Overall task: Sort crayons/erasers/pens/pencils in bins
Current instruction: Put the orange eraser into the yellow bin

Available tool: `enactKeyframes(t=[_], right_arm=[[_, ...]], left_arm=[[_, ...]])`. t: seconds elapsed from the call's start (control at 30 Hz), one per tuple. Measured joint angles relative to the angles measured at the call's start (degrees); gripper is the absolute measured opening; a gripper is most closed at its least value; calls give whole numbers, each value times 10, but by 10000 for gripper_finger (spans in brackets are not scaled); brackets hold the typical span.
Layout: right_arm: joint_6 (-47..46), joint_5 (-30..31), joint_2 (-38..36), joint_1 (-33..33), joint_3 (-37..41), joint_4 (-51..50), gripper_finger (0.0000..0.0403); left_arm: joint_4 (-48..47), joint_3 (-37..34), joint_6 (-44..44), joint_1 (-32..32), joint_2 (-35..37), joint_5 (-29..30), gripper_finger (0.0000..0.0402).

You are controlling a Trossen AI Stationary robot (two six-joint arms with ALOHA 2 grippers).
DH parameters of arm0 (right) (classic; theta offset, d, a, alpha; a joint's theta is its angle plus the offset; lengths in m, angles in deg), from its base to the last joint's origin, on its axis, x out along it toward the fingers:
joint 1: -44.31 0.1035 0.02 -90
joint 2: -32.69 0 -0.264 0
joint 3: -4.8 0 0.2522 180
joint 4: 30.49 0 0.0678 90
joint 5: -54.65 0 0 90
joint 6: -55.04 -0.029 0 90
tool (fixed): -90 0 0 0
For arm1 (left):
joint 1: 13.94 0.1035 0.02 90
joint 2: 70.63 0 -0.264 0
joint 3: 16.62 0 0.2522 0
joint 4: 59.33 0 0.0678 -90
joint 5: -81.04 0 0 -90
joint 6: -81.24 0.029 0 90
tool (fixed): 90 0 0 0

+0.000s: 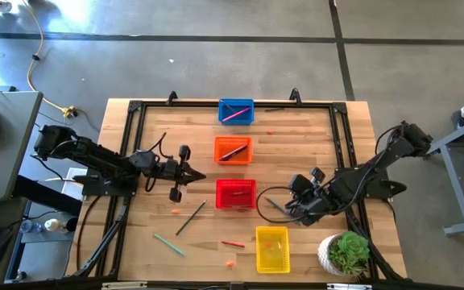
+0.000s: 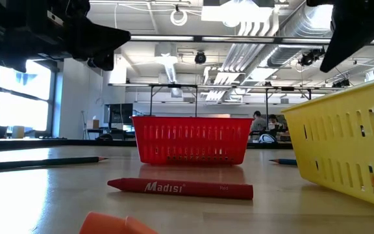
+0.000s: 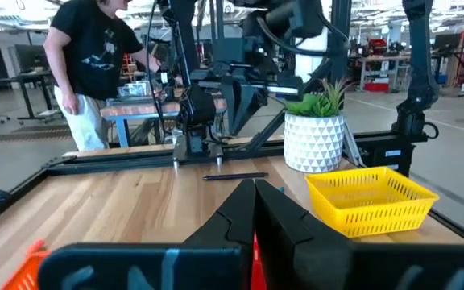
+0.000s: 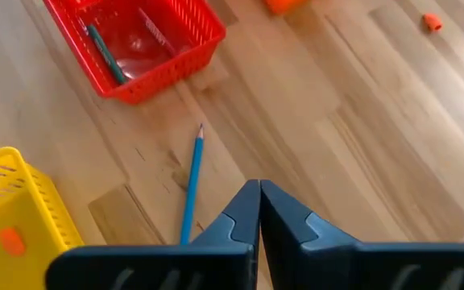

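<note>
Wooden table [image 1: 312, 145]; red basket's [image 4: 135, 40] teal stick [image 4: 103, 44] only wrist-visible.

Four mesh bins in a line down the pale wooden worktop [image 1: 312, 129]: blue bin [image 1: 236, 111], orange bin [image 1: 233, 150], red bin [image 1: 236, 194], yellow bin [image 1: 272, 249]. Beside the red bin, a blue pencil [image 4: 190, 187]; near it, a red crayon [image 2: 180, 188].

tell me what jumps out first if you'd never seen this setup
Four bright bins run down the table's middle: blue, orange, red, yellow. Pencils and crayons lie scattered on the wood around the red and yellow bins, and a potted plant stands at the corner beside the yellow one.
</note>
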Motion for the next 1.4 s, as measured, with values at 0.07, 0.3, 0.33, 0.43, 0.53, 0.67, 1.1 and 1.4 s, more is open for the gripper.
enactKeyframes(t=[0.07,0.3,0.33,0.43,0.53,0.67,1.1,1.4], right_arm=[[-9,-1,16,5,0,1,11],[-36,-24,75,14,0,16,69],[-36,-26,82,14,0,23,79],[-33,-42,105,14,0,46,105],[-26,-62,127,14,0,61,122],[-24,-76,151,14,0,67,130],[96,-56,141,31,0,154,92],[294,-45,139,40,0,316,18]], left_arm=[[-8,0,-1,-1,0,0,0],[-11,0,-11,0,0,0,0],[-11,0,-11,-1,0,0,1],[-11,0,-11,-8,0,0,0],[-11,0,-11,-19,0,0,1],[-11,0,-11,-33,0,0,0],[-308,84,0,-154,0,195,1],[-730,268,-89,-288,0,272,1]])
